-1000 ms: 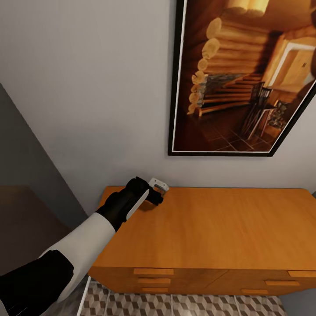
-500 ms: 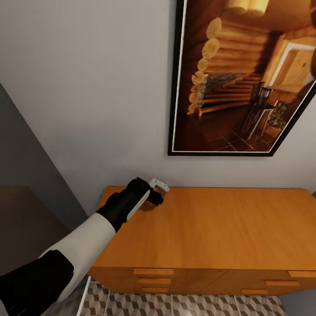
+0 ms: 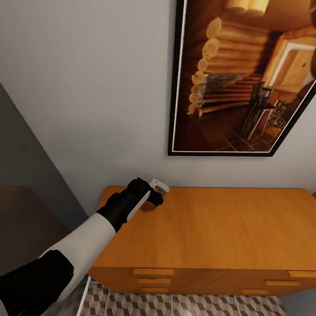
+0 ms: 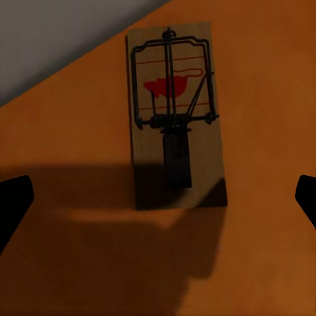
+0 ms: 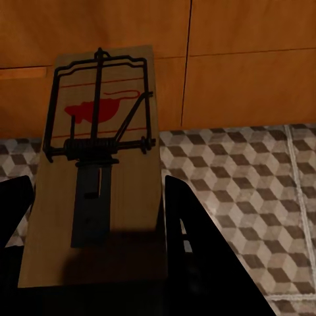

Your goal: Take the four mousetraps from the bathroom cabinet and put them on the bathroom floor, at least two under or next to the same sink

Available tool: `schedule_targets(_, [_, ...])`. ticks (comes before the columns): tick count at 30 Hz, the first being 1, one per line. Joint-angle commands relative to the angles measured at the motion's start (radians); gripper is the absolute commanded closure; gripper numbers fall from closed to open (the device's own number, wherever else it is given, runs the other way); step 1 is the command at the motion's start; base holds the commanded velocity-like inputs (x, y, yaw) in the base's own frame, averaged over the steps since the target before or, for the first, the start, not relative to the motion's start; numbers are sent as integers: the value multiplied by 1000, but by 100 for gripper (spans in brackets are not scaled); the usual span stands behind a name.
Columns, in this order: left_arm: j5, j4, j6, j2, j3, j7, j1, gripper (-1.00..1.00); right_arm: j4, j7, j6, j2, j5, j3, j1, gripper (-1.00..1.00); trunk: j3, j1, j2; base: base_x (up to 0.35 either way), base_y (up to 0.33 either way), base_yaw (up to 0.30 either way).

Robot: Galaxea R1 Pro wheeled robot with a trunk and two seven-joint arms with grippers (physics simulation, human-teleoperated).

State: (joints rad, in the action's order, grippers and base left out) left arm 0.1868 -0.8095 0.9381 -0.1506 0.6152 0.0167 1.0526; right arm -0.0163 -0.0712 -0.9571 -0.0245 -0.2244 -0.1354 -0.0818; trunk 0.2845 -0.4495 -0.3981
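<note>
The left arm [image 3: 83, 239] is extended over the wooden cabinet [image 3: 210, 232]; its pincer [image 3: 159, 189] is spread wide above a red-printed mousetrap [image 4: 173, 118]. The right pincer [image 5: 92, 263] is clamped on a second mousetrap [image 5: 99, 191] above the cube-patterned bathroom floor [image 5: 250, 197].

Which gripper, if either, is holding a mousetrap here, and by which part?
The right gripper holds a mousetrap by its plain end, fingers on its long edges. The left gripper hangs open over another mousetrap, holding nothing.

Two mousetraps: one [image 4: 174, 118] on the cabinet [image 3: 219, 228] top, one [image 5: 99, 171] over the floor [image 5: 250, 197]. One cabinet. One picture [image 3: 245, 74] on the wall.
</note>
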Motion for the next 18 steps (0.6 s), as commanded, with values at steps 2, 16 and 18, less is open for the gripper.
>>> schedule_targets(2, [0,0,4,0,1,2,1,-100,1,-7,-3,0,-11,-4,-1,100,2,-1,-2,0,0,0])
schedule_targets(16, [0,2,4,0,1,2,1,-100,1,-7,-3,0,-11,-4,-1,100,2,-1,-2,0,0,0])
schedule_targets(18, [0,2,4,0,1,2,1,-100,1,-7,-3,0,-11,-4,0,100,2,-1,-2,0,0,0])
